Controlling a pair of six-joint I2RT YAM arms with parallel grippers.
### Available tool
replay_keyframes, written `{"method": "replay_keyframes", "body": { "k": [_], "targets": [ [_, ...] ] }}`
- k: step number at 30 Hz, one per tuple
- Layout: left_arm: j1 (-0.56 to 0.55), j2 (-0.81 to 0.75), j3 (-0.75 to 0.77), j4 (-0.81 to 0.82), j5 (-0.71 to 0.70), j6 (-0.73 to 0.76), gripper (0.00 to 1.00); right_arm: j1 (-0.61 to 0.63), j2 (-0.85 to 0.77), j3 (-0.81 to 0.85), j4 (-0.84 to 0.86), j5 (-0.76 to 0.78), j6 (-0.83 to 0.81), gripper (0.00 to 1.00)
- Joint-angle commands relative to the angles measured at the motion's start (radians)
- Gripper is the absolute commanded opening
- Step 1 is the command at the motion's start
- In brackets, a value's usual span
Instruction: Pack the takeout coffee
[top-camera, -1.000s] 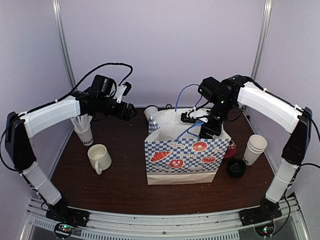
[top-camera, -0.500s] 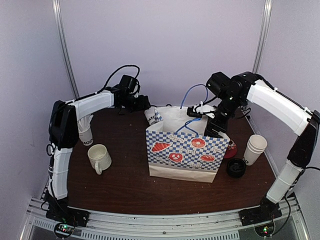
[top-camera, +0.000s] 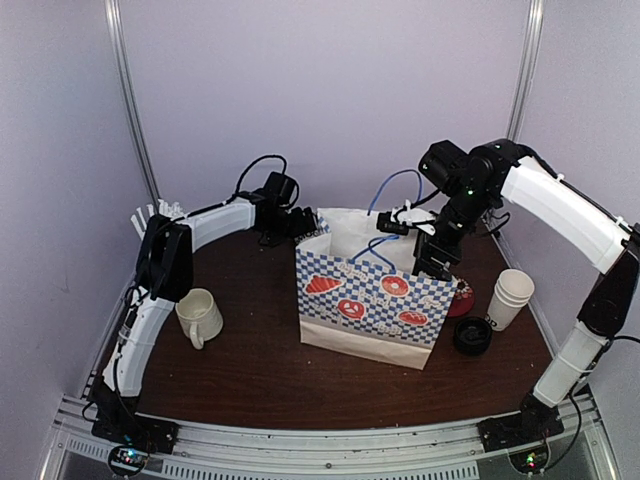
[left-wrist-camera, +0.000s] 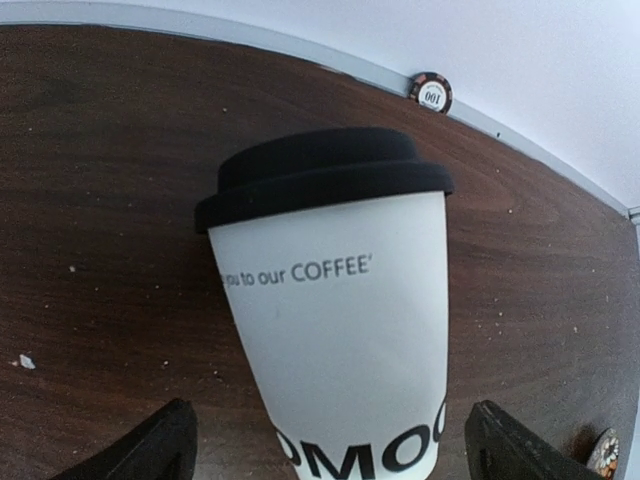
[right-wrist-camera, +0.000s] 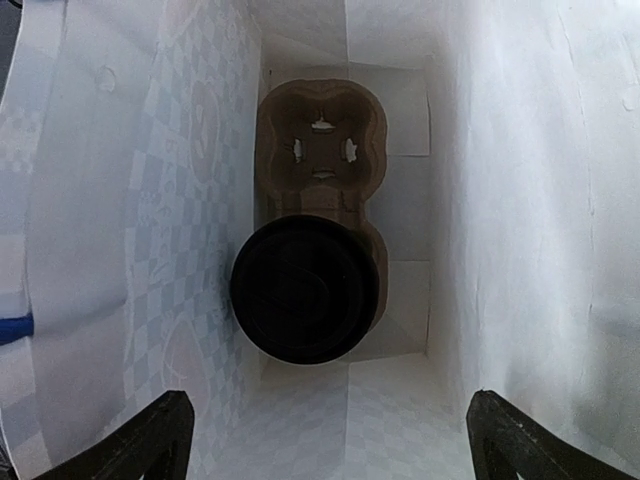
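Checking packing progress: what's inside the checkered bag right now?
Inside the bag: a brown cup carrier, one slot filled by a black lid, the other slot empty. The lid hides the cup under it.

You see a white cup (left-wrist-camera: 345, 330) with black lettering and a black lid (left-wrist-camera: 320, 175); the table (left-wrist-camera: 90, 200) is dark brown wood grain. Your bag (top-camera: 365, 300) is blue-and-white checked with red pastry prints, the mug (top-camera: 198, 315) cream, the carrier (right-wrist-camera: 322, 150) brown.
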Motion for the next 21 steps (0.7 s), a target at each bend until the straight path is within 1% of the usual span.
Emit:
{"method": "replay_keyframes", "body": {
  "k": [1, 7, 9, 12, 16, 18, 21],
  "targets": [
    [-0.002, 0.073, 0.099, 0.004, -0.002, -0.078, 0.97, -0.005, 0.013, 0.028, -0.023, -0.052, -0.015, 0.99],
    [-0.001, 0.133, 0.161, 0.038, 0.003, -0.124, 0.96, -0.005, 0.018, 0.025, -0.025, -0.075, -0.017, 0.99],
    [0.001, 0.148, 0.164, 0.060, 0.003, -0.127, 0.91, -0.004, 0.018, 0.025, -0.028, -0.081, -0.020, 0.99],
    [0.002, 0.166, 0.166, 0.089, 0.057, -0.134, 0.84, -0.005, 0.015, 0.033, -0.038, -0.090, -0.021, 0.99],
    [0.003, 0.165, 0.163, 0.096, 0.078, -0.127, 0.74, -0.005, 0.002, 0.051, -0.056, -0.096, -0.026, 0.99],
    [0.002, 0.134, 0.137, 0.111, 0.080, -0.110, 0.72, -0.005, -0.007, 0.061, -0.066, -0.100, -0.033, 1.00],
    [0.002, 0.036, 0.019, 0.166, 0.070, -0.060, 0.68, -0.005, -0.023, 0.078, -0.080, -0.112, -0.042, 0.99]
  ]
}}
